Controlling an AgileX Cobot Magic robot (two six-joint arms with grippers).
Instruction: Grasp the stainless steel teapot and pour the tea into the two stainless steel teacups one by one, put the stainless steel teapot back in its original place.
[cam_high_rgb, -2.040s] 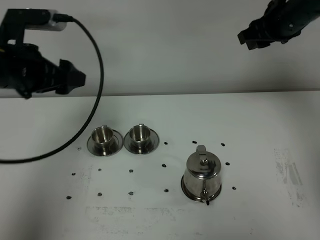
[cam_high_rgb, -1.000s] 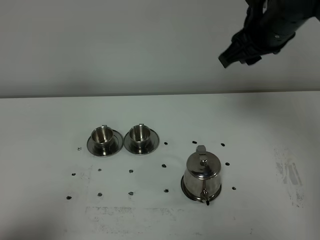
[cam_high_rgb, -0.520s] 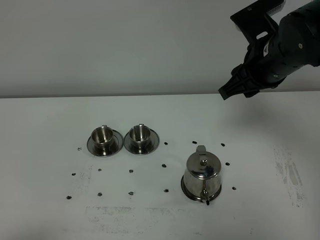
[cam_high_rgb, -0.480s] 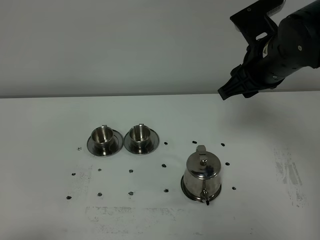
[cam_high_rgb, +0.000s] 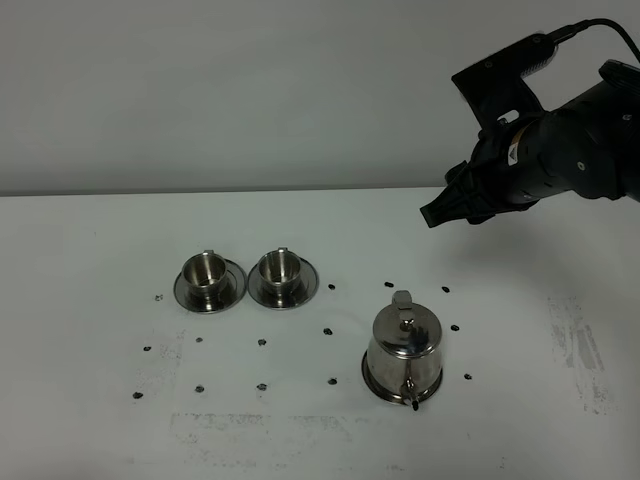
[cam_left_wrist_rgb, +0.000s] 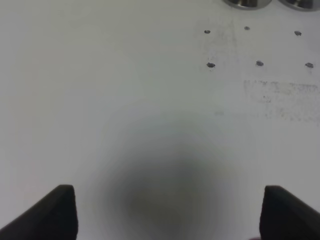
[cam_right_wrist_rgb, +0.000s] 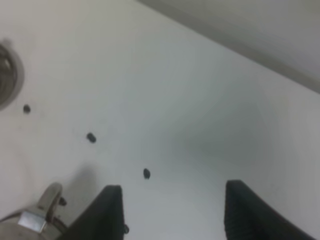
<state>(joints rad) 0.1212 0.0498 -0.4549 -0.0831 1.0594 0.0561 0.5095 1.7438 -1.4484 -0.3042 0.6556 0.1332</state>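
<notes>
White flat bench (cam_high_rgb: 90, 250), scuffed, w/ small black dots (cam_high_rgb: 262, 386). At 9 o'clock: shiny round steel saucer (cam_high_rgb: 232, 288) w/ small steel cup (cam_high_rgb: 205, 268); matching saucer (cam_high_rgb: 309, 276) & cup (cam_high_rgb: 277, 265) at its 3 o'clock. Bell-shaped steel teapot (cam_high_rgb: 403, 345) at 5 o'clock.

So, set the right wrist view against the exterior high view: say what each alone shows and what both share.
Only the right wrist view: the right gripper seen from behind, open, with nothing between its fingers. Only the exterior high view: the left teacup, the stainless steel teapot whole with its spout, and the right arm from outside. Both: the right teacup, the teapot's loop handle, the white table and its black dots.
</notes>
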